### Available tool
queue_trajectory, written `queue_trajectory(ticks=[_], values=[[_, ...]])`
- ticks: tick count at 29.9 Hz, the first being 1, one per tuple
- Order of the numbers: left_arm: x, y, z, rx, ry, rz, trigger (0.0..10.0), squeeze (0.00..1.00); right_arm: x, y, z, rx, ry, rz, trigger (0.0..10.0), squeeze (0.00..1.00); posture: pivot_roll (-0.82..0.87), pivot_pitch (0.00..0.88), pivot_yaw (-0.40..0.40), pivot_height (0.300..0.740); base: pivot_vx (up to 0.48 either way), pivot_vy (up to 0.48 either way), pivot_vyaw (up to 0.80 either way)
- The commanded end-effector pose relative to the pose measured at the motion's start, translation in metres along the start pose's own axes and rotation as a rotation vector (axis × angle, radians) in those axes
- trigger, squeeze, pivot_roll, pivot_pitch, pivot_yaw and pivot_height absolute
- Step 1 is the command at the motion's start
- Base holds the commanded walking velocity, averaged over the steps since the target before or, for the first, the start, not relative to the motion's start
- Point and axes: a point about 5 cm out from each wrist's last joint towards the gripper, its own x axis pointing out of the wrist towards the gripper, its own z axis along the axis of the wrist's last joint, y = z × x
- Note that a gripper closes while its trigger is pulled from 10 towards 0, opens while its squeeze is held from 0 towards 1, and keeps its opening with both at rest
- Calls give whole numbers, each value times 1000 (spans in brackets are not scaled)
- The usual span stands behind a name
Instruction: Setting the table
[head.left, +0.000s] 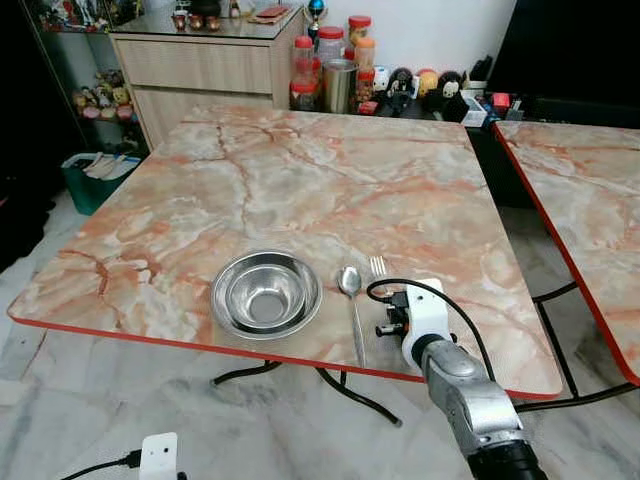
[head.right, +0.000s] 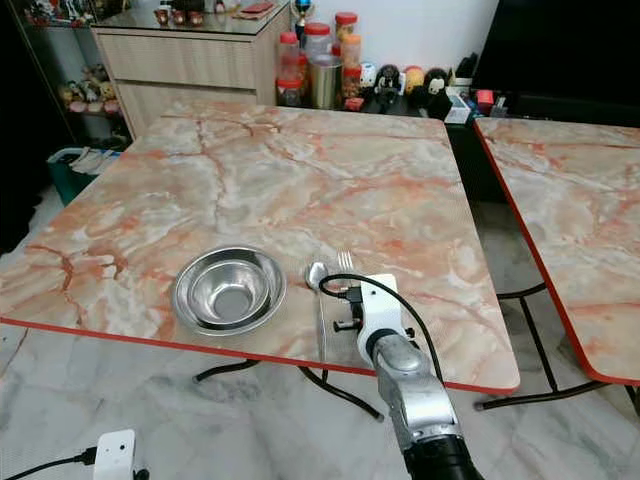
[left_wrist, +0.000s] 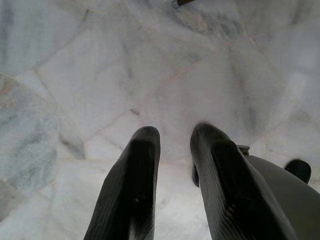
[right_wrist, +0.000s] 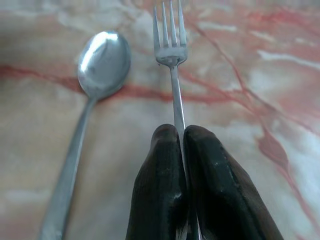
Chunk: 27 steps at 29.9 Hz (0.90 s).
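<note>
Jaws, right gripper (right_wrist: 181, 150): pressed together on the handle of the fork (right_wrist: 170, 47), which is pinched between the two black pads and points away from the wrist.
Jaws, left gripper (left_wrist: 172, 150): held slightly apart with nothing between them; the arm hangs idle over the pale marble floor (left_wrist: 75, 75).
Landmark: the steel bowl (head.left: 266, 293), set on the marble-patterned table (head.left: 300, 180) near its front edge.
Spoon (head.left: 352, 295): laid just to the right of the bowl, its handle running toward the front edge of the table.
Fork position: kept just beyond the spoon on the side away from the bowl, parallel to it, tines pointing the same way; whether the fork rests on the tabletop or is held a little above it cannot be told.
Reason for the grip: the handle seems to be held low and in line with the spoon so that the fork can be laid down straight as part of one place setting.
Bowl contents: nothing is seen inside; only bare polished metal is shown.
Other containers: red-lidded jars (head.left: 330, 45) are stood behind the far edge of the table, well apart from the bowl; their contents cannot be made out.
Step in hand: judged to be the placing of the fork, with the release not yet made.
</note>
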Motion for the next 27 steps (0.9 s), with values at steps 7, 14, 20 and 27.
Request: queue_trajectory(ticks=[7,14,20,27], values=[[-2,7,-7,-17,24,19,10000,0,10,2,5,48,-12,-15,10000,0,70,0,-53,740,0,0,0],[-2,8,-9,-15,28,21,10000,0,13,2,2,57,-6,-19,10000,0,73,0,-57,740,0,0,0],[-2,9,-11,-14,32,21,10000,0,16,0,-1,58,7,-33,10000,0,72,0,-58,740,0,0,0],[-3,10,-12,-13,38,20,10000,0,19,-2,-6,69,20,-42,10000,0,73,0,-58,740,0,0,0]])
